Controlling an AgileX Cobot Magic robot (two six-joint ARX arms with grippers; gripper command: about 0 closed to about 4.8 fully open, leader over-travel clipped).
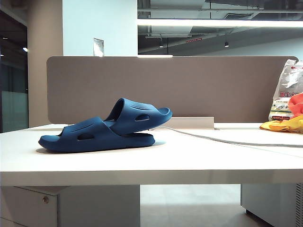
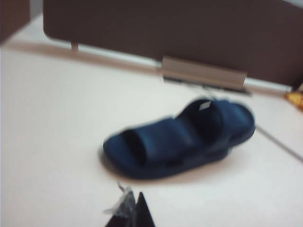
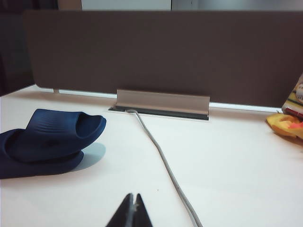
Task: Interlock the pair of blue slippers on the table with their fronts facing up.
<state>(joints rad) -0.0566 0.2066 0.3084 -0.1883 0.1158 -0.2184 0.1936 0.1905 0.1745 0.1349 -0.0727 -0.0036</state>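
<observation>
Matt moulded foam on pair of blue slippers (image 1: 102, 128), ribbed straps. Smooth white laminate desk (image 1: 199, 158), slight sheen. Matt grey-brown fabric-look divider panel (image 1: 189, 87), brushed metal bracket (image 3: 162, 101). Smooth grey rubbery cable (image 3: 163, 163).

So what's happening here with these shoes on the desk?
Nothing is being handled right now. The pair of blue slippers sits interlocked on the white table, one tucked through the other's strap. The left gripper and the right gripper are both shut, empty and off the slippers. A grey cable lies beside them.
</observation>
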